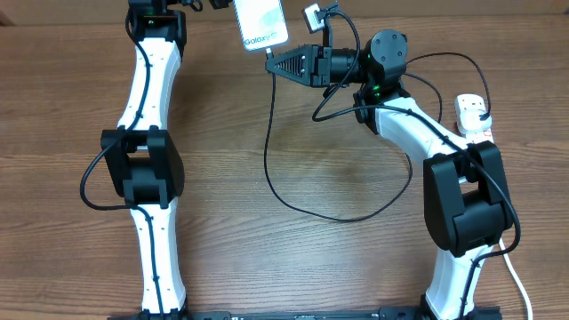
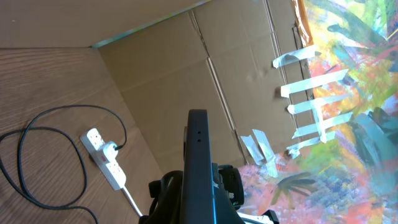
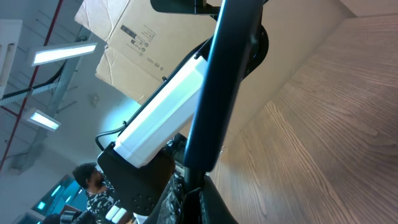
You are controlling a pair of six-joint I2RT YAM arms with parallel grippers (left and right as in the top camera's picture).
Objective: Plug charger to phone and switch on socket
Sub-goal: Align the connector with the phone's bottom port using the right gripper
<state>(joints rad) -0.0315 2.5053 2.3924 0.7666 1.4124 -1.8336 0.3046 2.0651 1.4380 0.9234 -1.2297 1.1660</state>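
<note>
My left gripper at the table's far edge is shut on the phone and holds it up, its light screen with dark lettering facing the overhead camera. In the left wrist view the phone shows edge-on as a dark bar. My right gripper is shut on the connector end of the charger, right at the phone's lower end. The charger's thin black cable loops across the table to its white plug in the socket, a white power strip at the right edge. The socket also shows in the left wrist view.
The strip's white lead runs down the right side. A cardboard wall and a painted sheet stand behind the table. A person is visible beyond the table in the right wrist view.
</note>
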